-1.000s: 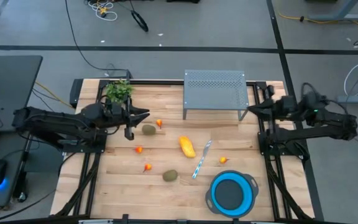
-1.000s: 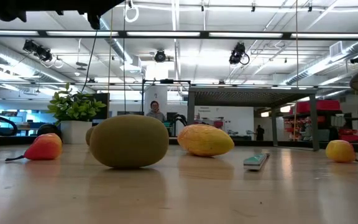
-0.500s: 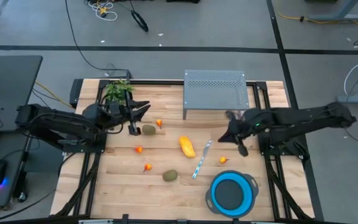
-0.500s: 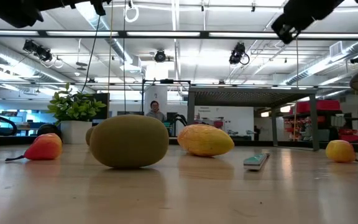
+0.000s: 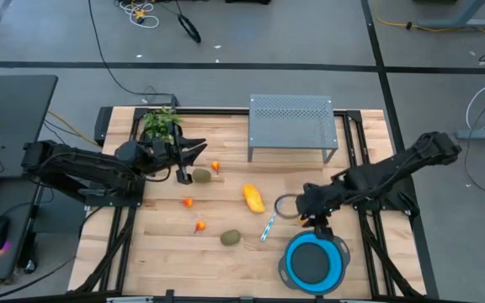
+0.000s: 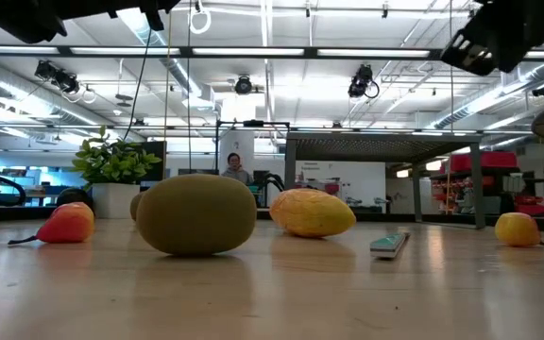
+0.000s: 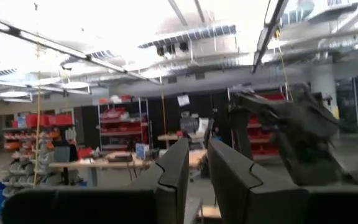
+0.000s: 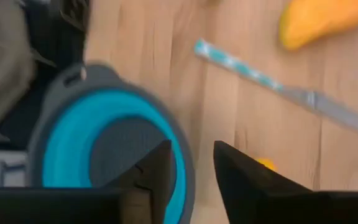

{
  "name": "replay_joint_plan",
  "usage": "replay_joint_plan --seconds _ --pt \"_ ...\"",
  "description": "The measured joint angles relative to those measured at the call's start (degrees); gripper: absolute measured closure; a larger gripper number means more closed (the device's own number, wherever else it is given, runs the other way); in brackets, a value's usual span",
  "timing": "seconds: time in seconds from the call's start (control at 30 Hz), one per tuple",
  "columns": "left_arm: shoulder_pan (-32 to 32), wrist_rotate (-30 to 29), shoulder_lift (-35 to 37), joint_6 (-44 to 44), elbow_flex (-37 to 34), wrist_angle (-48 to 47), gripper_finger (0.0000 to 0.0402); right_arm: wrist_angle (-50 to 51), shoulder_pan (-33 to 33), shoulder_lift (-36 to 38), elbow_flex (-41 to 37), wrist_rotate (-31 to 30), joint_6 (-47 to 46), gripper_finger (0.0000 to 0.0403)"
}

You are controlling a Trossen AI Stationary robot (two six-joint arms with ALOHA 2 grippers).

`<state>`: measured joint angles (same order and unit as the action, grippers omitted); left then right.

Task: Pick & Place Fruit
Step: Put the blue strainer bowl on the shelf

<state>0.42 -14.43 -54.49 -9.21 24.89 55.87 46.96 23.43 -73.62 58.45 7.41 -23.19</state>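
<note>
Right gripper (image 5: 304,215) is swinging in from the table edge, jaws spreading apart, empty, with the small orange fruit (image 8: 265,164) just beyond its fingertips (image 8: 241,180) and the blue bowl (image 5: 314,261) beside. Picking is judged imminent. Left gripper (image 5: 194,150) is holding nearly pressed together, gripping nothing.

Utensil (image 5: 273,216) between mango (image 5: 253,199) and bowl (image 5: 316,260)

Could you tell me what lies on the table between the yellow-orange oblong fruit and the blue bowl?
In the high view, the slim silver-blue utensil lies between the yellow-orange oblong fruit and the blue bowl, touching neither.

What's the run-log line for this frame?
left pincer: above back kiwi, empty | right pincer: near utensil, empty | bowl: no fruit
</note>
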Motion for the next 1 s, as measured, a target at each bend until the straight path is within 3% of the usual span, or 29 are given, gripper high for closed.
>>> replay_joint_plan --seconds 0.3,0.67,1.0 --pt "0.0 0.3 0.0 4.0 0.1 -2.3 0.0331 4.0 5.3 -11.9 4.4 -2.8 -1.4 0.0234" --pt "0.0 0.3 0.0 4.3 0.1 -3.9 0.0331 1.8 5.3 -13.4 4.0 -2.9 -2.9 0.0186" --pt "0.0 0.1 0.1 4.3 0.1 -4.5 0.0331 1.9 6.3 -20.0 3.2 -1.8 -1.2 0.0183"
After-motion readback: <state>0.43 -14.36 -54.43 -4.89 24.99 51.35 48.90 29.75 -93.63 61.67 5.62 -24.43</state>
